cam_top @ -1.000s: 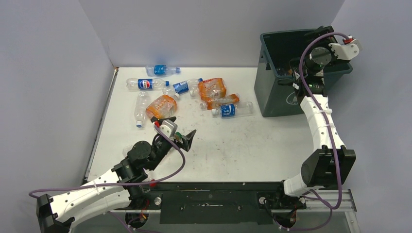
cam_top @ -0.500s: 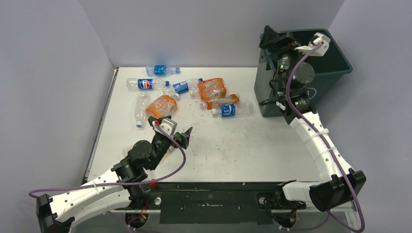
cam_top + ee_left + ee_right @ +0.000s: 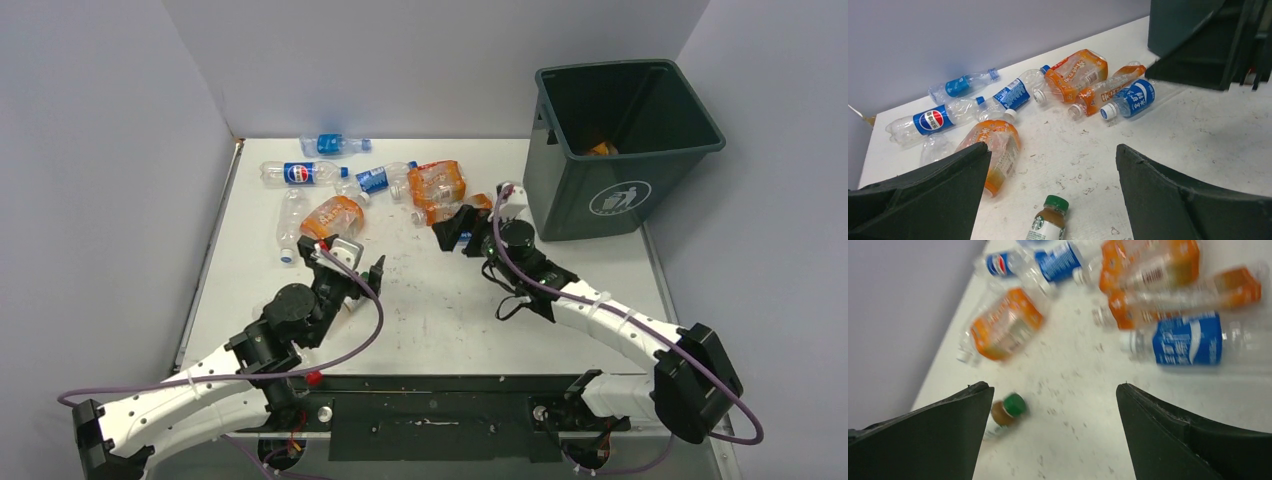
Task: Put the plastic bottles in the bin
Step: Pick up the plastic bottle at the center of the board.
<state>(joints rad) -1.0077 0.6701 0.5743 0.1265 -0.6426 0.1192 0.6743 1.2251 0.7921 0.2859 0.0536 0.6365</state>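
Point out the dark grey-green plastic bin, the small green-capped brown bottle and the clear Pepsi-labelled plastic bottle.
dark grey-green plastic bin (image 3: 572,200): top external view, front wall.
small green-capped brown bottle (image 3: 1049,219): left wrist view, shoulder below cap.
clear Pepsi-labelled plastic bottle (image 3: 933,120): left wrist view, blue label.

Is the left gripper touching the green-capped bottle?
Apart. The left wrist view shows the green-capped bottle sitting between the fingers of the open left gripper, with bare table visible on both sides of it.

Right pincer (image 3: 458,228) low over the table (image 3: 560,290) near a crushed orange bottle (image 3: 437,183), bin (image 3: 570,205) to its right.
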